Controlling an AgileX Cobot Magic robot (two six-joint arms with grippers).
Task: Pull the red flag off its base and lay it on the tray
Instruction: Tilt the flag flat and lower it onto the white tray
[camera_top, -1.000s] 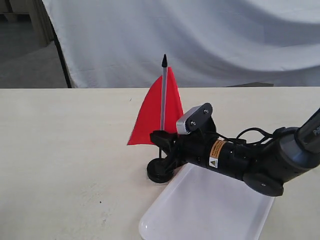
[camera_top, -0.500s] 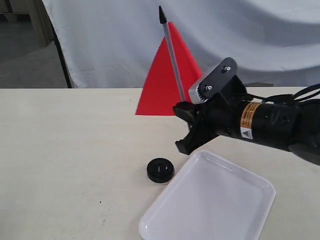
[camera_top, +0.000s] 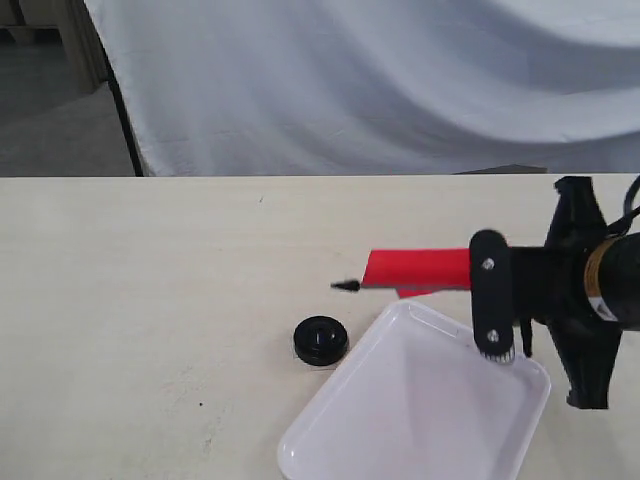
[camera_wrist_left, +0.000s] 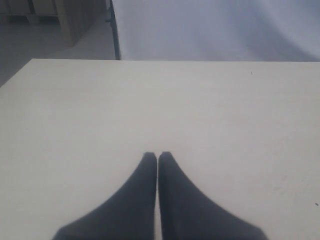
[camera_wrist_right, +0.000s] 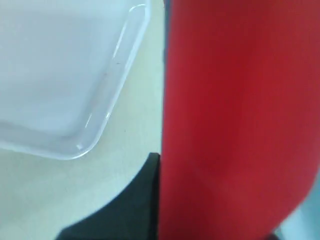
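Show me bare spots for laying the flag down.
The tray is bare inside. The table is bare left of the base and along the far edge. Crowded: the narrow gap between base and tray, and the tray's far corner by the red flag.

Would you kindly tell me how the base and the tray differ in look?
The base is black, the tray white. The base is a small round disc; the tray is a far larger rimmed rectangle. Both sit on the table, and neither holds the red flag.
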